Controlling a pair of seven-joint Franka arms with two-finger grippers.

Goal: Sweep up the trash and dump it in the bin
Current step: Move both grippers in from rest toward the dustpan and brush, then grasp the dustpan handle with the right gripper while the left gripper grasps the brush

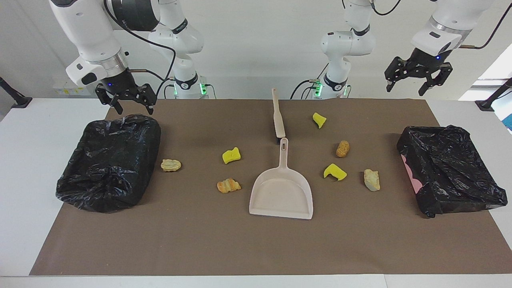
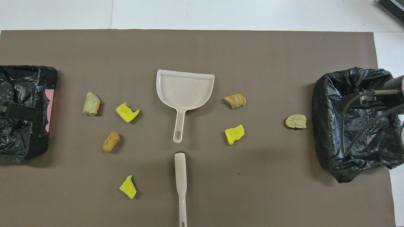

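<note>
The left arm is moving, the right barely, left gripper (image 1: 418, 82) and right gripper (image 1: 127, 102) spread wide, trash (image 1: 335, 172) scattered around the dustpan (image 1: 281, 196) and brush (image 1: 278, 118).

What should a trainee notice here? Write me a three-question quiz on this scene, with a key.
1. True or false: the dustpan already holds a scrap.
2. How many trash scraps lie on the brown mat? A) five B) seven C) nine
3. Fill in: the left gripper, up in the air near the bin at the left arm's end, and the right gripper, over the rim of the bin at the right arm's end, are both ___ and hold nothing.

Key: 1 false, the pan is bare. 2 B, three yellow sponge pieces and four bread-like lumps. 3 open.
</note>
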